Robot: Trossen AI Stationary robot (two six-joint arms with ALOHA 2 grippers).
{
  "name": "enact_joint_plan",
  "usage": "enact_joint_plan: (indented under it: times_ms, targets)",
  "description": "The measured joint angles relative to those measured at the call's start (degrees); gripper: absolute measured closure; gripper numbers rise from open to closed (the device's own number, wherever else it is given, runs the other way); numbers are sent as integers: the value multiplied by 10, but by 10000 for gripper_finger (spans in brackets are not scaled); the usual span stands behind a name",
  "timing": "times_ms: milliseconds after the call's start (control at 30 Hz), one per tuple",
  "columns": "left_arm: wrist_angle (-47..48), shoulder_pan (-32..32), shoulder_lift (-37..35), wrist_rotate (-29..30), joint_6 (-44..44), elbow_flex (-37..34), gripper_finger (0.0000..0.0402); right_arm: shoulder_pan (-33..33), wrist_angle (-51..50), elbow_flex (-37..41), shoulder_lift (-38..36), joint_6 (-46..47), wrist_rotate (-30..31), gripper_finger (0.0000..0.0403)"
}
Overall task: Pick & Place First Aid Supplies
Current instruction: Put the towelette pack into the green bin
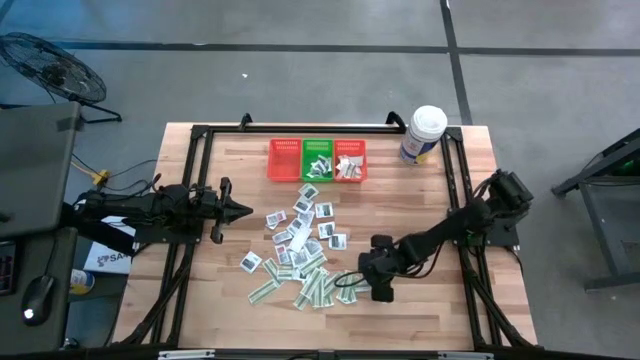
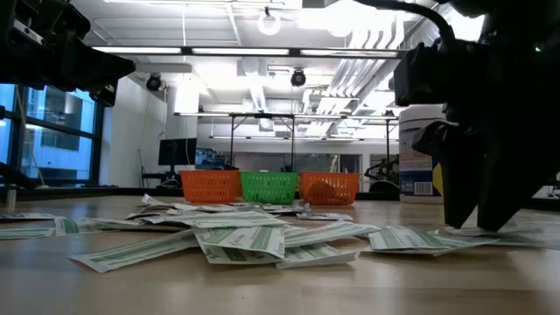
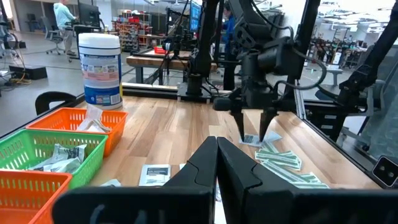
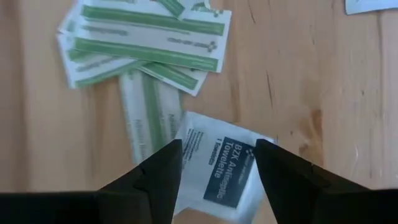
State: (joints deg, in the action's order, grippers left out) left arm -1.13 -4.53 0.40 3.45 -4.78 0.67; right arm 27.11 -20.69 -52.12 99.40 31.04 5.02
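The right gripper (image 4: pixel 217 165) hangs low over the desk (image 1: pixel 420 310) at the near edge of the scattered first aid supplies (image 1: pixel 300 255), its fingers (image 4: pixel 158 171) about half open on either side of a white towelette packet (image 4: pixel 217 168) without gripping it. The packet's dark label reads "BZK Antiseptic Towelette", with smaller print too fine to read. Beside it lie green-and-white strips (image 4: pixel 149 37) whose lettering is illegible. The left gripper (image 1: pixel 240 209) waits above the desk's left side, fingers closed on nothing. Some packets sit in the mesh baskets (image 1: pixel 317 160); the white tub (image 3: pixel 101 68) has an unreadable blue label.
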Motion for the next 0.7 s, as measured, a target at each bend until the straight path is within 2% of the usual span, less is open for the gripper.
enact_joint_plan:
  times_ms: [233,400,500,700]
  targets:
    - [0,0,0,0,0,0,400,-1,0,-3,27,-13,20,206]
    - [0,0,0,0,0,0,400,-16,-11,-2,31,16,36,209]
    - [0,0,0,0,0,0,400,-24,-16,1,31,29,24,228]
    - [0,0,0,0,0,0,400,-31,-27,2,31,34,13,293]
